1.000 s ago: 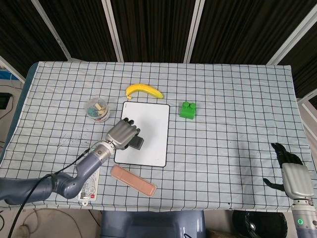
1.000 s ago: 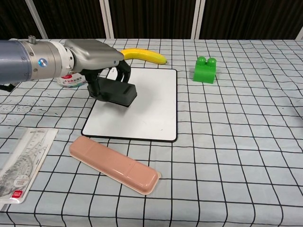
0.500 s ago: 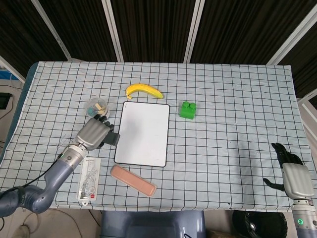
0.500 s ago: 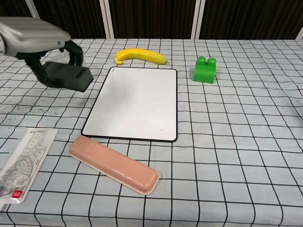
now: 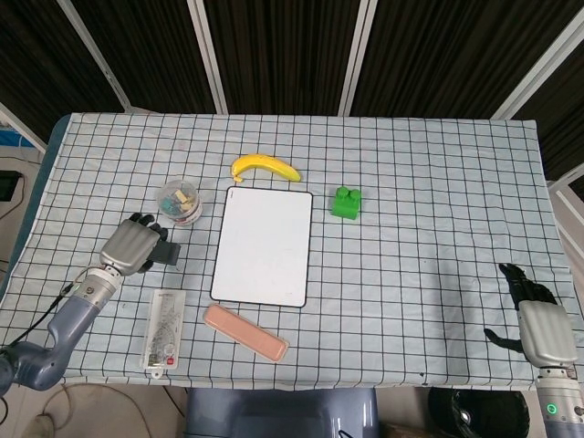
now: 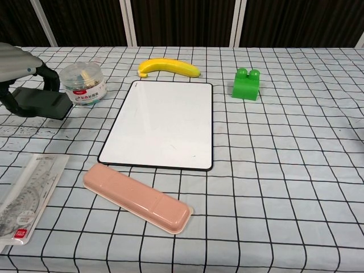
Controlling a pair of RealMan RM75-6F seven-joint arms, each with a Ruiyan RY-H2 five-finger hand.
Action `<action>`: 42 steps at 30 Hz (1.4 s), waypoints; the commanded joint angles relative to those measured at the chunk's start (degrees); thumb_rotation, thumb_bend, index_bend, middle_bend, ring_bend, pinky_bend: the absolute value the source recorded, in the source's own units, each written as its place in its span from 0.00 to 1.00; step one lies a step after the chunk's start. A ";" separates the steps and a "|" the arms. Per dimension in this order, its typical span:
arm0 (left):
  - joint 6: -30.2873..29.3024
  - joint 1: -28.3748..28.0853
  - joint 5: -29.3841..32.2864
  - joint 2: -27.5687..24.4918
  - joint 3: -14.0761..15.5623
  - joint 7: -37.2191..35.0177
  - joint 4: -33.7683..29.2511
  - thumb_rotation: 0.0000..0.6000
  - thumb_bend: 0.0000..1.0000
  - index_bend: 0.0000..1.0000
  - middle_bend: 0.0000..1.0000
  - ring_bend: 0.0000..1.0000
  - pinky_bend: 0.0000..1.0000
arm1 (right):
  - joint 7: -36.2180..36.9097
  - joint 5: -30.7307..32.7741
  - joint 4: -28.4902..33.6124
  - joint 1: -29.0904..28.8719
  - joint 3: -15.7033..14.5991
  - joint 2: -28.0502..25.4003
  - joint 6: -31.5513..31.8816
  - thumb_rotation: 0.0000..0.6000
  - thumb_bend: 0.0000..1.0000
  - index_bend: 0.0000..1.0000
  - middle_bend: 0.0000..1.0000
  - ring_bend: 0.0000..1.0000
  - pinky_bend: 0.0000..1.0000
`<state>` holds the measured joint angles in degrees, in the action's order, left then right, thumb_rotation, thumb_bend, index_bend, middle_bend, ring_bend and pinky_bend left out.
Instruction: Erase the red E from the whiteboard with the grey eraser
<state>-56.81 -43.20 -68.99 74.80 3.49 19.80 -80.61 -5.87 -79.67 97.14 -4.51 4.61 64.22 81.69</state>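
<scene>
The left hand (image 5: 130, 246) grasps the eraser (image 6: 41, 104) in curled fingers (image 6: 50, 74), low over the desk (image 5: 411, 192) and well clear of the whiteboard (image 5: 263, 245). No red mark shows on the whiteboard, so the wiping appears finished and the eraser is probably carried aside for setting down. A small jar (image 6: 83, 83) stands just beside the fingers. The right hand (image 5: 546, 328) holds nothing, its fingers partly curled.

Whiteboard (image 6: 165, 125) smooth, glossy — checked tablecloth (image 6: 296, 170) matt cloth
</scene>
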 commanded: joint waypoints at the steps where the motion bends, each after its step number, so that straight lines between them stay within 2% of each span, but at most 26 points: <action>1: 2.39 0.31 -0.41 0.73 -0.25 -0.83 0.77 1.00 0.21 0.41 0.42 0.19 0.25 | 0.07 0.00 -0.08 -0.01 0.00 -0.05 -0.04 1.00 0.03 0.10 0.11 0.21 0.21; 9: 6.57 0.48 1.52 3.96 -1.66 -2.51 4.73 1.00 0.21 0.40 0.42 0.19 0.25 | 0.60 -0.18 -0.23 0.13 -0.01 -0.22 0.19 1.00 0.03 0.10 0.11 0.21 0.21; 16: 7.77 0.18 0.73 5.17 -2.54 -2.01 5.60 1.00 0.21 0.37 0.40 0.19 0.25 | 0.28 -0.28 -0.18 0.07 -0.04 -0.13 0.15 1.00 0.03 0.10 0.11 0.21 0.21; 19: 7.62 0.28 0.44 5.11 -2.83 -1.44 4.93 1.00 0.18 0.29 0.33 0.14 0.22 | 0.30 -0.19 -0.20 0.11 0.07 -0.08 0.32 1.00 0.03 0.10 0.11 0.21 0.21; 22: 8.37 0.26 1.07 4.70 -2.81 -0.22 4.44 1.00 0.15 0.12 0.21 0.05 0.15 | 0.31 -0.11 -0.19 0.14 0.15 0.01 0.41 1.00 0.03 0.10 0.11 0.21 0.21; 24: 9.18 0.16 1.80 4.13 -2.69 0.91 3.68 1.00 0.15 0.05 0.17 0.01 0.12 | 0.26 -0.12 -0.19 0.12 0.12 0.01 0.35 1.00 0.03 0.10 0.11 0.21 0.21; 29: 9.87 -0.06 3.03 2.57 -2.71 3.06 0.83 1.00 0.15 0.03 0.16 0.00 0.11 | 0.11 -0.04 -0.14 0.09 0.16 -0.02 0.31 1.00 0.03 0.10 0.11 0.21 0.21; 36: -1.83 3.39 -0.48 -3.14 -4.86 4.35 -9.38 1.00 0.15 0.05 0.16 0.00 0.15 | 0.10 0.15 -0.21 0.06 0.27 0.06 0.28 1.00 0.03 0.10 0.11 0.21 0.21; 42: -12.92 10.34 -6.60 -8.77 -1.87 4.01 -16.71 1.00 0.14 0.05 0.15 0.00 0.08 | 0.04 -0.32 -0.38 0.02 0.32 0.13 0.62 1.00 0.03 0.10 0.11 0.21 0.21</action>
<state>-65.23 -36.42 -72.78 68.72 0.21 23.89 -94.09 -5.84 -79.89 96.79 -4.50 4.94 64.33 82.22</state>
